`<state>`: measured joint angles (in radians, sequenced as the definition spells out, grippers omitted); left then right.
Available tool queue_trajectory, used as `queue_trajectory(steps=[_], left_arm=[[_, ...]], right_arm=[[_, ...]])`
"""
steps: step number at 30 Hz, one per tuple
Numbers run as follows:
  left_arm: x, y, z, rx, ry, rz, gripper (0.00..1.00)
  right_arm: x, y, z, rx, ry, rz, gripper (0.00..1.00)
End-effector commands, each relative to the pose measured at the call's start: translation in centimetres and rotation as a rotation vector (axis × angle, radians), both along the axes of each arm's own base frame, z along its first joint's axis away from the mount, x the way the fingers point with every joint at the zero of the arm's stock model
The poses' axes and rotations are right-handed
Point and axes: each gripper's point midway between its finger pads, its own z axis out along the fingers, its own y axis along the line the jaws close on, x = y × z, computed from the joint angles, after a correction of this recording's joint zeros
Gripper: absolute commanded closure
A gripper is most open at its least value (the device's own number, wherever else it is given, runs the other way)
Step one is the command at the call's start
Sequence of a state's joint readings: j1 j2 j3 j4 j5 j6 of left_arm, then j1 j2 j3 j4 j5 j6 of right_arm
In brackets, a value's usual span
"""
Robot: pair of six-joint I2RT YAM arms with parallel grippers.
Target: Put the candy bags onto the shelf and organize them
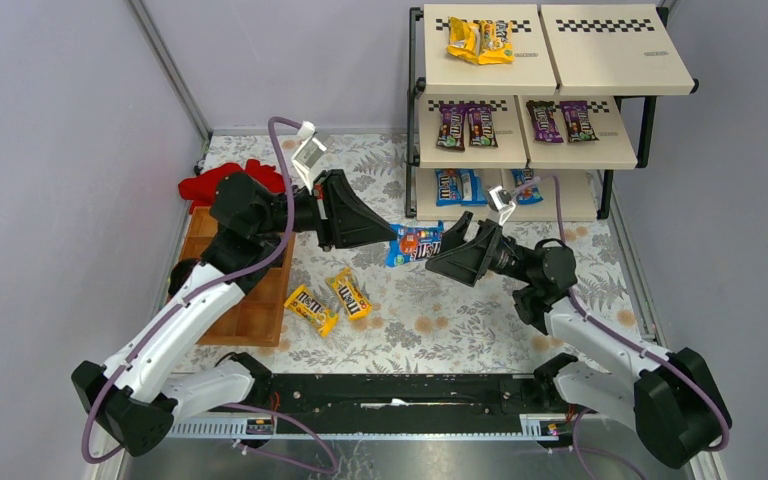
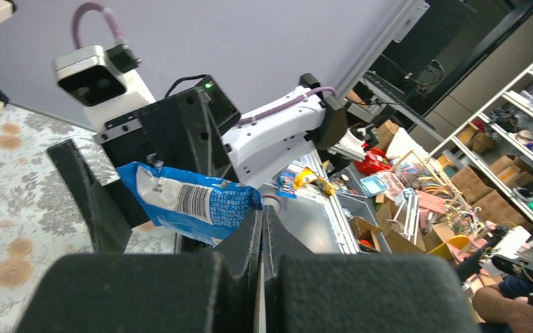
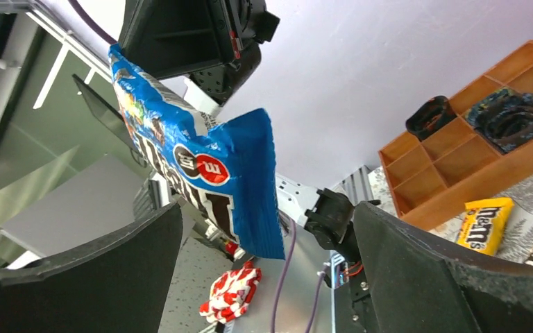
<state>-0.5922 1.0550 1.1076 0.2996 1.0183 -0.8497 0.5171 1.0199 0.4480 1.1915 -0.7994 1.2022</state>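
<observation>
My left gripper (image 1: 390, 238) is shut on one end of a blue candy bag (image 1: 415, 243) and holds it in the air over the table's middle. In the left wrist view the jaws (image 2: 263, 212) pinch the bag's (image 2: 187, 201) edge. My right gripper (image 1: 447, 245) is open, and its fingers stand on either side of the bag's other end without touching it. In the right wrist view the bag (image 3: 201, 173) hangs between the spread fingers (image 3: 267, 208). Two yellow candy bags (image 1: 312, 308) (image 1: 350, 293) lie on the table. The shelf (image 1: 560, 75) holds yellow, purple-brown and blue bags.
A brown wooden compartment tray (image 1: 245, 300) lies at the left, with a red cloth (image 1: 222, 184) behind it. The shelf's top tier holds yellow bags (image 1: 480, 40), the middle purple-brown ones (image 1: 465, 125), the bottom blue ones (image 1: 460, 187). The tray (image 3: 472, 166) also shows in the right wrist view.
</observation>
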Motion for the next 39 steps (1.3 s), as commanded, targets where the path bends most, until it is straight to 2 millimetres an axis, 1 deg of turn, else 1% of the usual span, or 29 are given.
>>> queue_trajectory(steps=[1,2,4,7,10,12,17,27,34,39], left_arm=[[-1.7,0.2,1.8,-0.063,-0.039,-0.079,1.00],[-1.6,0.1,1.6,-0.059,-0.033,-0.081,1.00],[-1.3,-0.1,1.2,-0.055,-0.022,-0.076,1.00],[-0.8,-0.4,0.2,-0.034,-0.006,-0.064,1.00],[-0.4,-0.6,-0.6,-0.013,0.003,-0.053,1.00],[-0.2,-0.6,-0.8,-0.009,0.005,-0.047,1.00],[0.5,-0.6,-1.2,0.013,-0.006,0.003,1.00],[1.9,0.2,-1.0,0.011,0.002,0.055,1.00],[2.4,0.7,-1.3,0.023,0.012,0.073,1.00],[2.7,1.1,-1.6,0.034,0.025,0.088,1.00]], right_arm=[[-1.5,-0.3,4.1,0.152,-0.058,0.068,0.03],[-1.6,-0.2,4.2,0.164,-0.039,0.088,0.04],[-2.4,-0.5,5.1,0.218,-0.056,0.127,0.06],[-2.9,-0.8,6.3,0.245,-0.055,0.154,0.08],[-3.2,-1.0,6.9,0.226,-0.077,0.131,0.08],[-3.2,-0.9,6.9,0.186,-0.093,0.095,0.08],[-4.2,-1.6,7.9,0.159,-0.159,0.053,0.10],[-4.8,-1.8,7.1,0.134,-0.166,0.054,0.19],[-3.6,-1.7,5.8,0.078,-0.131,-0.028,0.29],[-2.8,-2.0,5.5,0.044,-0.126,-0.097,0.33]])
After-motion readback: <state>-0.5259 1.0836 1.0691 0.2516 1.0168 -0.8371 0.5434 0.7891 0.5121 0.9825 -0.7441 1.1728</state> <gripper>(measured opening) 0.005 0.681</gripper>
